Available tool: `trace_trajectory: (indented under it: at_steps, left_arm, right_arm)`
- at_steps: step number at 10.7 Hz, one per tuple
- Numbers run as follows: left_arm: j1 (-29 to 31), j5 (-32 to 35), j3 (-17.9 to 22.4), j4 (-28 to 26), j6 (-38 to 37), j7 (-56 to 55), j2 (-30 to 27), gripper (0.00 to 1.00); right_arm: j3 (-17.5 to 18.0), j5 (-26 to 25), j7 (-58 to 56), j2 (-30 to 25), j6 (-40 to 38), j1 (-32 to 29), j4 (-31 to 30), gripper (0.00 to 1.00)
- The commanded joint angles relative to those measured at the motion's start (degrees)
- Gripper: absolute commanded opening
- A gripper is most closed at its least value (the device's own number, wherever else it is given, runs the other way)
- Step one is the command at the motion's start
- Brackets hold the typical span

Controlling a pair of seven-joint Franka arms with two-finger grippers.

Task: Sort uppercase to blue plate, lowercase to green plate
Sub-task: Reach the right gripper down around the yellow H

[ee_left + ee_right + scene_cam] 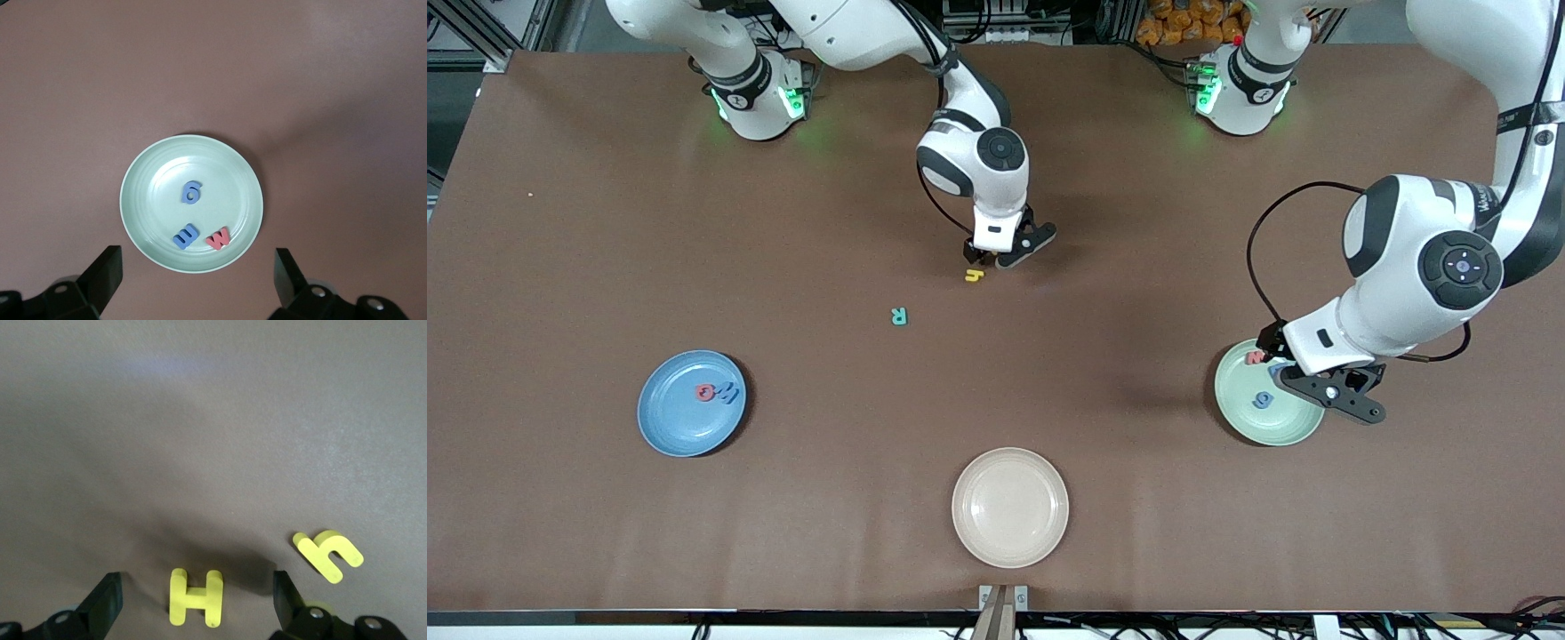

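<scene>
Right wrist view shows the right gripper [193, 603] open and low over the table, its jaws straddling the yellow H [195, 597], with the yellow h [329, 555] just beside it on the bare table. To do this well, I'd centre the H between the pads, drop straight down and close without brushing the h. The H belongs on the blue plate [667, 427]. The left gripper [193, 280] hangs open and empty over the green plate [143, 200], waiting
</scene>
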Motion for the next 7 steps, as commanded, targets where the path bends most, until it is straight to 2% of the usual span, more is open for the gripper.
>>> trace_trajectory:
  at_steps: [1, 3, 4, 5, 6, 7]
  left_arm:
    - [-0.2, -1.1, 0.2, -0.4, -0.8, -0.5, -0.8, 1.0]
    - [-0.2, -1.1, 0.3, -0.4, -0.8, -0.5, -0.8, 1.0]
    - [-0.3, -1.1, 0.3, -0.4, -0.8, -0.5, -0.8, 1.0]
    - [-0.3, -1.1, 0.3, -0.3, -0.8, -0.6, -0.7, 1.0]
    - [-0.8, -1.1, 0.4, -0.3, -0.8, -0.6, -0.7, 1.0]
    - [-1.0, -1.1, 0.5, -0.3, -0.8, -0.6, -0.7, 1.0]
  right_arm:
    - [0.7, -1.2, 0.0, -0.6, 1.0, -1.1, -1.2, 1.0]
    - [0.7, -1.2, 0.4, -0.6, 1.0, -1.0, -1.2, 1.0]
    - [0.7, -1.2, 0.5, -0.6, 1.1, -1.0, -1.3, 0.95]
    - [0.7, -1.2, 0.7, -0.6, 1.2, -1.0, -1.2, 0.49]
    - [0.8, -1.2, 1.0, -0.6, 1.3, -0.9, -1.3, 0.1]
    - [0.7, -1.2, 1.8, -0.6, 1.3, -0.7, -1.3, 0.0]
